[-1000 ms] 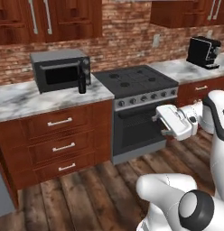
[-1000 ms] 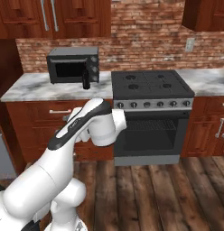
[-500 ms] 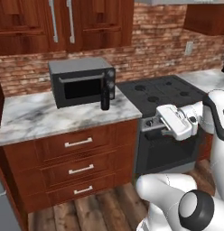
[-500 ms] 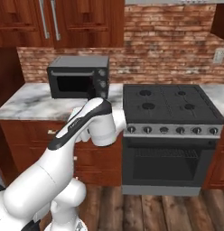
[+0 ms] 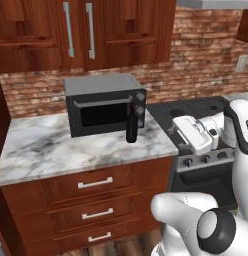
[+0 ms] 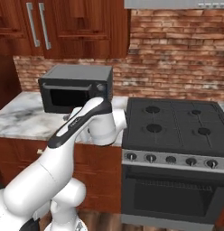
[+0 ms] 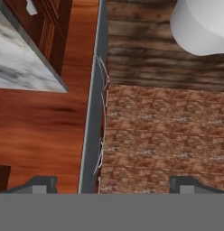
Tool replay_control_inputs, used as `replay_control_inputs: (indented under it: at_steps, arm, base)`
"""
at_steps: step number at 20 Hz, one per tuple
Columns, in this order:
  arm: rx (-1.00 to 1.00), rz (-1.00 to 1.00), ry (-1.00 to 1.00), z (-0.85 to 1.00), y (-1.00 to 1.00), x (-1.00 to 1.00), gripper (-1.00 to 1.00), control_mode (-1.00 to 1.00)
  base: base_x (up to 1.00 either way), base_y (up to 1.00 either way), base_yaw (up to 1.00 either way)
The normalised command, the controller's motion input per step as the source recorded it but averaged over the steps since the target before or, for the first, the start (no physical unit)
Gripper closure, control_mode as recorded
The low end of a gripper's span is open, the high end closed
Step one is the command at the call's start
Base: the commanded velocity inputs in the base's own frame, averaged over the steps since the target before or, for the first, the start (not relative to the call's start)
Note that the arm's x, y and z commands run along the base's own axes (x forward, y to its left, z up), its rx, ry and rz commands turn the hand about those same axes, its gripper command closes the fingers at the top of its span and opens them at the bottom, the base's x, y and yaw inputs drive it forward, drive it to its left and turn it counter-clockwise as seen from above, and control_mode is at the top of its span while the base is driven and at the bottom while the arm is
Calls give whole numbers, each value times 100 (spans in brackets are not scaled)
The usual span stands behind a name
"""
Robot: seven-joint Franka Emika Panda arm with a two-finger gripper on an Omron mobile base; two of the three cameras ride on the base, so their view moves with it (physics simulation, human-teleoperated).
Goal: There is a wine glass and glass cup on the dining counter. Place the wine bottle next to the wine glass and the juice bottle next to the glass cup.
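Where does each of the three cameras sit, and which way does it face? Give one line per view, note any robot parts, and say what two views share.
Left base view: behind the arm, to its left, facing forward and down at the microwave and wine bottle; the white arm rises at lower right.
Right base view: behind, to its right, facing the stove; the arm rises at lower left.
Hand view: on the hand, rolled, with the fingers spread apart at the bottom.
Both base views share the microwave and stove.
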Motion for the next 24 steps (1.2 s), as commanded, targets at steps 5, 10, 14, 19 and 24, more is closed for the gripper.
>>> replay_control_inputs:
  at_steps: [5,10,14,19,24]
  arm:
    - [0,0,0,0,0,0,-100,100]
    - [0,0,0,0,0,0,-100,100]
    - [0,0,0,0,0,0,-100,100]
    - [0,0,0,0,0,0,-100,100]
    - [3,-2,1,-1,-9,-8,-100,-100]
  base:
    - [56,-30,20]
    - [47,-31,20]
    - [25,-29,20]
    - [1,-30,9]
    - [-1,-4,0]
